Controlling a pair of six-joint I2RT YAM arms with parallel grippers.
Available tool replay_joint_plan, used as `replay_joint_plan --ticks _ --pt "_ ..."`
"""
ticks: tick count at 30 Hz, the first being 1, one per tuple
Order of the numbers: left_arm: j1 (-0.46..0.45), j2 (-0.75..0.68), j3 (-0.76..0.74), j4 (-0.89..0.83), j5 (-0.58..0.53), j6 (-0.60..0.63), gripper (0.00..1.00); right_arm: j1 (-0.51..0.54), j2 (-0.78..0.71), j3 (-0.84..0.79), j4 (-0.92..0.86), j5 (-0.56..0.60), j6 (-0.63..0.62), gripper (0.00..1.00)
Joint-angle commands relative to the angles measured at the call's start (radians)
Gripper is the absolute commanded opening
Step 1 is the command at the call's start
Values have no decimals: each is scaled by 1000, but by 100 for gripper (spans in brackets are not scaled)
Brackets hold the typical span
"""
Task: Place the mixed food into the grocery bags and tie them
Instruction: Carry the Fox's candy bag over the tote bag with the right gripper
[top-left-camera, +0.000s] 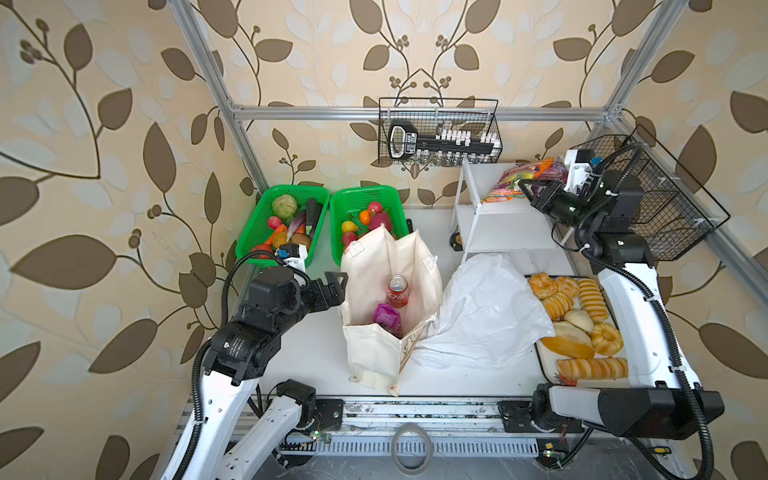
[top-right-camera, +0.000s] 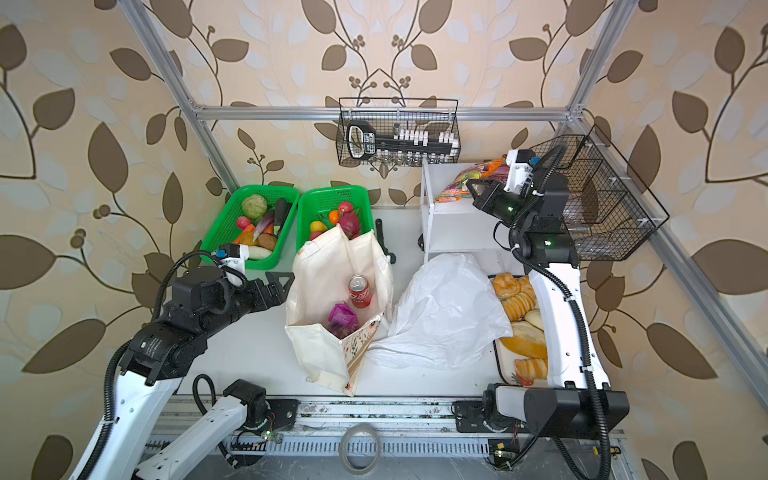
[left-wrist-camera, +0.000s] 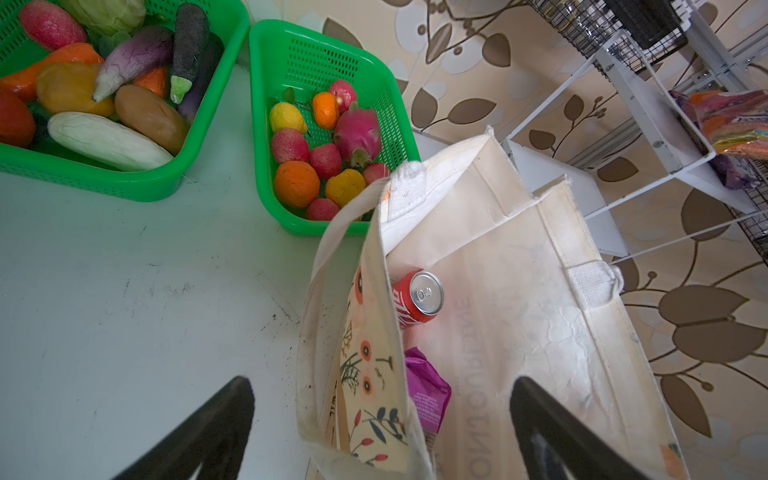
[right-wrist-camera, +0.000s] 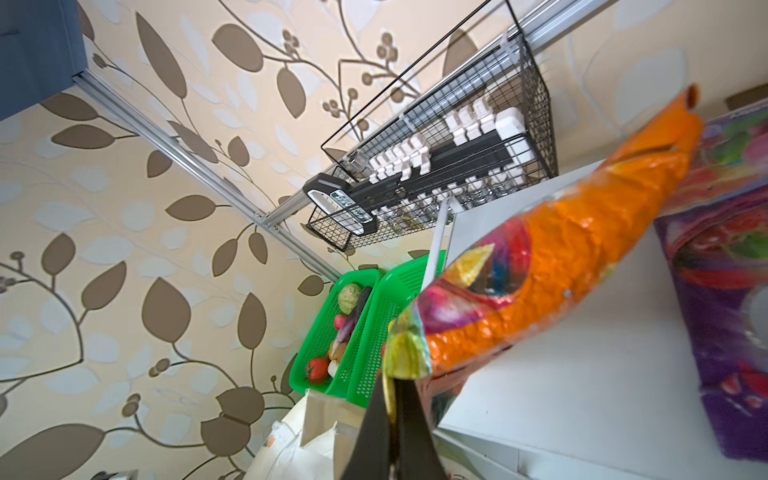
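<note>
R gripper (right-wrist-camera: 392, 390): pinched shut on end seam of orange pouch (right-wrist-camera: 561, 257), up at top tier of white shelf unit (top-left-camera: 505, 224), next to a purple packet (right-wrist-camera: 731, 291) lying flat there. Unclear whether pouch lifted clear or resting.

Pouch prob. light, crinkly, slippery film w/ loose contents. Seam grip likely OK for a short carry, but apt to sag and swing.

L gripper (top-left-camera: 335, 284): spread wide, empty, just beside rim of cloth tote (top-left-camera: 374, 353). Contact not discernible.

Tote soft, floppy-walled, standing open. Inside: red soda can (top-left-camera: 398, 291) and purple snack packet (top-left-camera: 386, 318).

White plastic bag (top-left-camera: 486, 320): thin, limp, slumped on table (top-left-camera: 307, 353) just beside tote.

Counts:
- 2 bags, 1 can, 1 orange pouch.
- 2 purple packets: 1 in tote, 1 on shelf.
- 2 baskets: veg basket (left-wrist-camera: 124, 191) and fruit basket (left-wrist-camera: 324, 58).
- In fruit basket: 1 dragon fruit (left-wrist-camera: 357, 133), 2 oranges (left-wrist-camera: 296, 183), 2 yellow fruits (left-wrist-camera: 345, 187), 5 red fruits (left-wrist-camera: 289, 145). Maybe more behind tote handle.

Fruits small, round, hard-looking, prone to roll. Best pinched across the middle.
</note>
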Motion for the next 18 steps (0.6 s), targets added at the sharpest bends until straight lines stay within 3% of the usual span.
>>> replay_joint_plan --ticks 1,7,13,18 --pt "7 7 2 17 19 9 96 47 -87 44 41 -108 -3 0" --pt "7 31 -9 42 54 2 92 286 -152 35 -88 -135 -116 0" --pt "7 52 -24 54 88 2 84 599 -153 14 -258 -29 -295 0" --pt "7 79 -53 71 125 -11 77 786 -77 19 -380 117 -407 0"
